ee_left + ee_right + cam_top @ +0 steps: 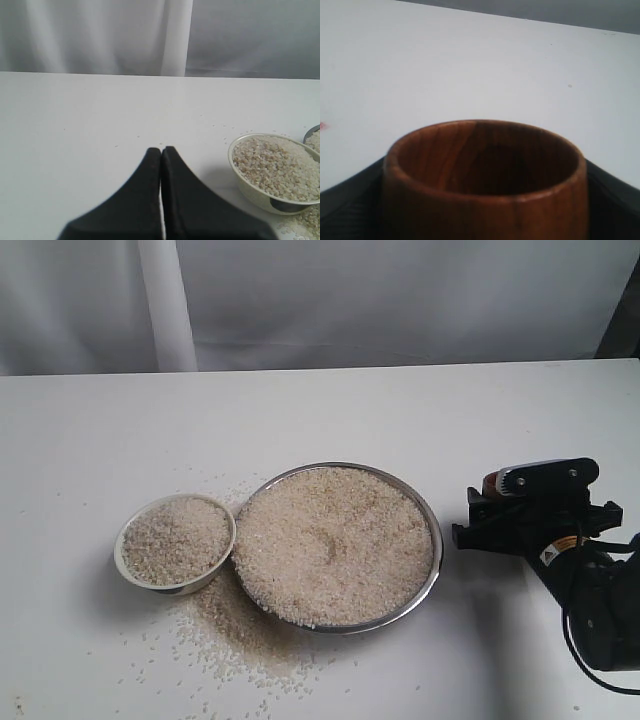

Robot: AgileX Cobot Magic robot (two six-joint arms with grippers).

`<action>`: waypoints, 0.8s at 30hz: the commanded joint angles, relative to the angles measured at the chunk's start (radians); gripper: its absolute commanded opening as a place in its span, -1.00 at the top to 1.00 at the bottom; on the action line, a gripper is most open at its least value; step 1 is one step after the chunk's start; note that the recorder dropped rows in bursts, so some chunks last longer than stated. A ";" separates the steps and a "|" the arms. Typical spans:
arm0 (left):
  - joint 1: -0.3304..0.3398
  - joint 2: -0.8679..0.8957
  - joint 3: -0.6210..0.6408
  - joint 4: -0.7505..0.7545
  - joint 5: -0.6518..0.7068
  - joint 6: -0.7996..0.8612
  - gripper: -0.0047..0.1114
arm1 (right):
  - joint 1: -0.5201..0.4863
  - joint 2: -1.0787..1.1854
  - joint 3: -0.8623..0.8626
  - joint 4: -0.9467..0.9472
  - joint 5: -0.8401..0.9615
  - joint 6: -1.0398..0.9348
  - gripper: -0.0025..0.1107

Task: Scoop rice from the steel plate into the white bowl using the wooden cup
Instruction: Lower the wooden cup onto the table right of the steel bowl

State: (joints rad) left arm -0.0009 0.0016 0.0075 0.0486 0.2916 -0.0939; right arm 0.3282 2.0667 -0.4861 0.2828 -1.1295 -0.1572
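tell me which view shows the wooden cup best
The right wrist view: the wooden cup fills the frame, its rim and dark inside plain to see, with black fingers on both sides. The exterior view shows only a small reddish-brown sliver of it at the far right. The left wrist view does not show it.

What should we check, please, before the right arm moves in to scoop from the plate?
1. Grip on wooden cup by right gripper: ok, clamped.
2. Inside of cup: ok, empty.
3. Supply of rice in steel plate: ok, filled.
4. Room in white bowl: not ok, filled near its rim.
5. Position of left gripper: ok, shut, apart from the bowl.
6. State of table: not ok, spilled grains beside bowl and plate.
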 commanded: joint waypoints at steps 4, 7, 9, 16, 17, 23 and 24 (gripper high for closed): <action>-0.004 -0.002 -0.008 -0.005 -0.007 -0.002 0.92 | -0.001 -0.001 0.000 -0.009 0.009 0.000 0.19; -0.004 -0.002 -0.008 -0.005 -0.007 -0.002 0.92 | -0.001 -0.001 0.000 -0.009 0.004 0.000 -0.35; -0.004 -0.002 -0.008 -0.005 -0.007 -0.002 0.92 | -0.001 -0.001 0.000 -0.009 -0.006 0.000 -0.49; -0.004 -0.002 -0.008 -0.005 -0.007 -0.002 0.92 | -0.001 -0.001 0.000 -0.009 -0.020 0.000 -0.55; -0.004 -0.002 -0.008 -0.005 -0.007 -0.002 0.92 | -0.001 -0.001 0.000 -0.009 -0.029 0.000 -0.55; -0.004 -0.002 -0.008 -0.005 -0.007 -0.002 0.92 | -0.001 -0.001 0.045 -0.009 -0.092 0.000 -0.55; -0.004 -0.002 -0.008 -0.005 -0.007 -0.002 0.92 | -0.001 -0.001 0.050 -0.009 -0.092 0.000 -0.55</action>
State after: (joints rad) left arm -0.0009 0.0016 0.0075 0.0486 0.2916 -0.0939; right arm 0.3282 2.0667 -0.4601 0.2828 -1.1974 -0.1572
